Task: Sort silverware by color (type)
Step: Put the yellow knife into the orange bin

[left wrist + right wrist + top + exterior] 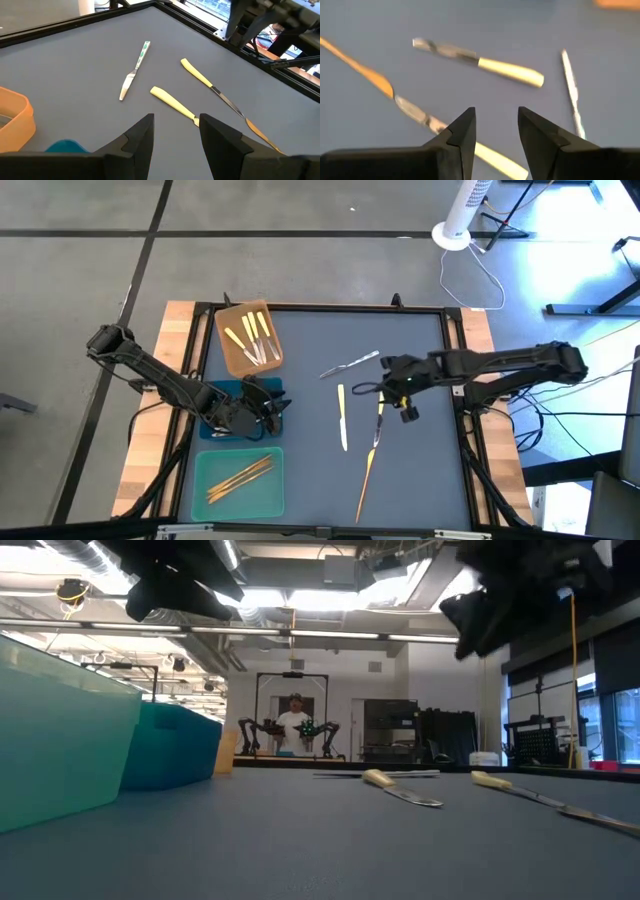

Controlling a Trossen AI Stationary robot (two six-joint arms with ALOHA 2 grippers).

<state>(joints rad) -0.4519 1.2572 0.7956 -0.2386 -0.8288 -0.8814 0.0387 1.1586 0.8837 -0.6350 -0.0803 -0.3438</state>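
On the grey mat lie a silver-grey knife (352, 364), two yellow-handled knives (342, 418) (379, 424) and an orange-gold utensil (366, 477). More yellow-handled pieces lie in the brown tray (232, 352), and orange-gold ones in the teal tray (205, 470). My left gripper (176, 125) hangs open over the blue tray (232, 387), holding nothing. My right gripper (496, 122) hangs open above the right yellow-handled knife (492, 157), clear of it, with the other yellow-handled knife (510, 71) and the silver-grey one (571, 90) beyond.
The three trays stand in a row along the mat's left side. A black frame (455, 350) edges the mat, with wooden strips (480, 330) outside it. In the low view a person (295, 722) stands far behind the table. The mat's near right part is bare.
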